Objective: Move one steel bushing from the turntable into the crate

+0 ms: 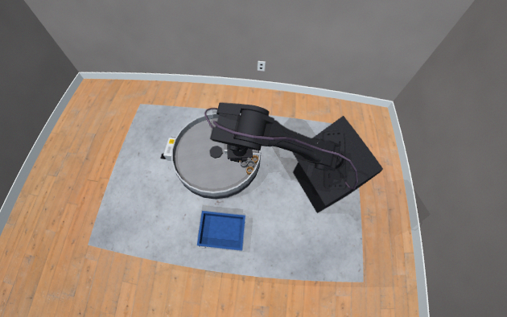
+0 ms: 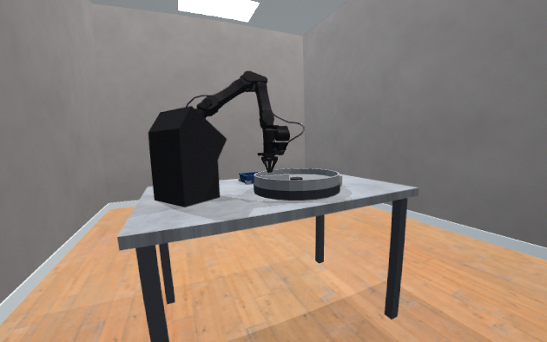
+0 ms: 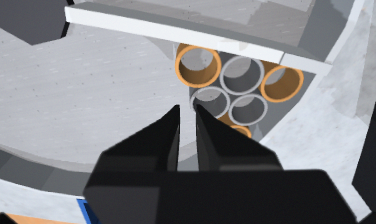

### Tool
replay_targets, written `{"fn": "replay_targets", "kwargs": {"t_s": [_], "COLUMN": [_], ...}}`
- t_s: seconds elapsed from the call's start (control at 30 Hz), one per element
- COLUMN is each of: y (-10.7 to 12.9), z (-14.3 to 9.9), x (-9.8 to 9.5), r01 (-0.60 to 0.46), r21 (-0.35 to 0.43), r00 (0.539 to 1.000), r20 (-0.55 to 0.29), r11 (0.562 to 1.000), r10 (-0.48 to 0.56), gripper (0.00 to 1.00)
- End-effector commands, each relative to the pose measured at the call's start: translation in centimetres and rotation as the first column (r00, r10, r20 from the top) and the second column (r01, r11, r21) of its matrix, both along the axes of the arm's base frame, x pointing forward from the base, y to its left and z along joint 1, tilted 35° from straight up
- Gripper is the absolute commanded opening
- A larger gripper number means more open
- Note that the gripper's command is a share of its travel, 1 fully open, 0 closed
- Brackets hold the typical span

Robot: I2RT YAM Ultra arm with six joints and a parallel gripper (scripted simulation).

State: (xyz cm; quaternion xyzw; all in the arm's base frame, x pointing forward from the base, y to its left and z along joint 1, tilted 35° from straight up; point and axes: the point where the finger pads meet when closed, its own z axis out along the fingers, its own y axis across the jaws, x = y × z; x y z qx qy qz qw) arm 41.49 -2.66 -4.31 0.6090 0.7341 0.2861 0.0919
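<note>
The round grey turntable (image 1: 213, 161) stands on the table, also in the side view (image 2: 297, 182). A cluster of short tubes (image 1: 250, 162) stands upright at its right rim. In the wrist view three are steel grey (image 3: 241, 75) (image 3: 210, 101) (image 3: 248, 110) and the others are orange (image 3: 198, 65) (image 3: 282, 84). My gripper (image 3: 188, 112) hovers just above the turntable beside the cluster, its tips near the closest steel bushing. The fingers stand close together with a thin gap and nothing between them. The blue crate (image 1: 221, 231) sits on the table in front of the turntable and is empty.
A white divider wall (image 3: 190, 35) crosses the turntable behind the tubes. A black hub (image 1: 215, 151) marks the turntable centre. The black arm base (image 1: 335, 169) stands to the right. A small white box (image 1: 170, 147) sits at the turntable's left rim.
</note>
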Motion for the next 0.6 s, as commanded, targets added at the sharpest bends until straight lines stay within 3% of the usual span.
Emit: {"fn": "replay_targets", "kwargs": {"t_s": [0.0,0.57], "y": [-0.62,0.11], "z": [0.33,0.25], "x": [-0.12,-0.44], "r01": [0.022,0.011], "r21": [-0.013,-0.013], "r00": [1.000,1.000], "r20": [0.012,0.016], "r11": [1.000,1.000], "r10": [-0.022,-0.011], "gripper": [0.13,0.13]}}
